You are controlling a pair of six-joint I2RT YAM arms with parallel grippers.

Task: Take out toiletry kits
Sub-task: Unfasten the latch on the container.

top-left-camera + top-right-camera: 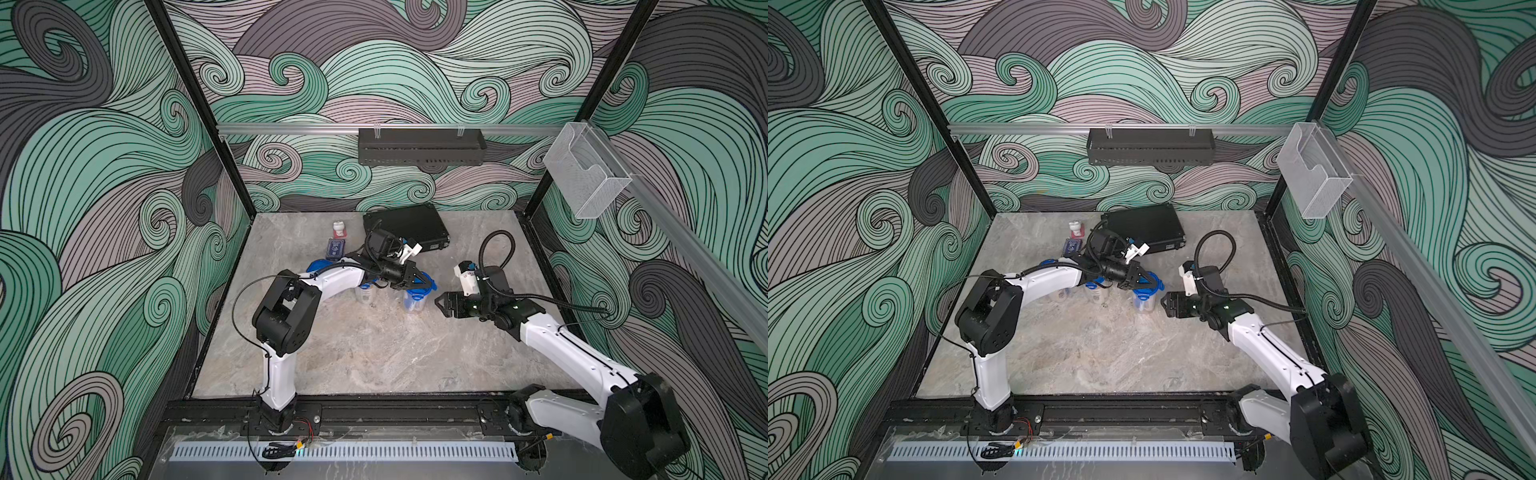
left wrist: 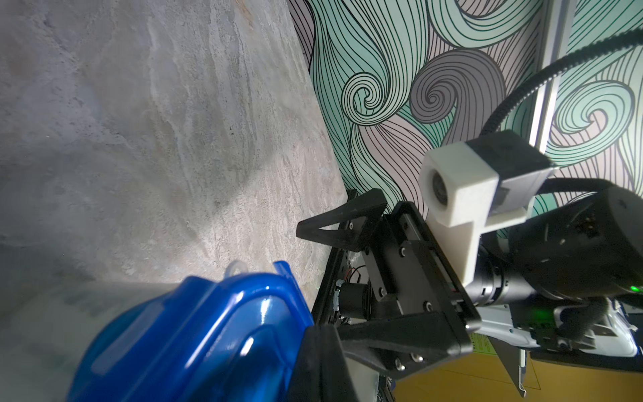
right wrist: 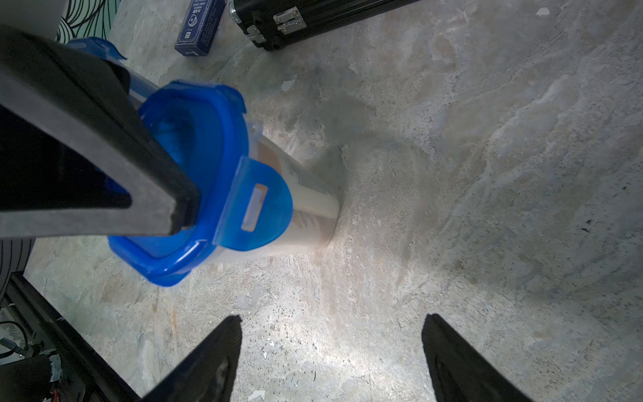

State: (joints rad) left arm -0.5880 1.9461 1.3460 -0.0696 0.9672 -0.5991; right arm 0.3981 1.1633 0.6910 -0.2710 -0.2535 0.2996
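Note:
A clear tumbler [image 1: 415, 302] with a blue clip-tab lid [image 1: 424, 286] stands upright mid-table, seen in both top views, lid [image 1: 1152, 284]. My left gripper [image 1: 420, 283] is shut, its tips resting on that lid [image 2: 195, 341] with nothing between them. In the right wrist view the lid [image 3: 208, 156] has one tab [image 3: 259, 205] hanging down beside the left fingers [image 3: 104, 156]. A second tumbler [image 1: 365, 293] and another blue lid [image 1: 318, 266] sit partly hidden behind the left arm. My right gripper [image 1: 442, 303] is open and empty [image 3: 332, 322], just right of the tumbler.
The black ribbed briefcase [image 1: 407, 228] lies shut at the back. A dark-blue card box [image 1: 336, 248] and a small white and red item [image 1: 338, 228] sit to its left. A black shelf [image 1: 422, 145] and a silver-white mesh holder [image 1: 586, 174] hang on the walls.

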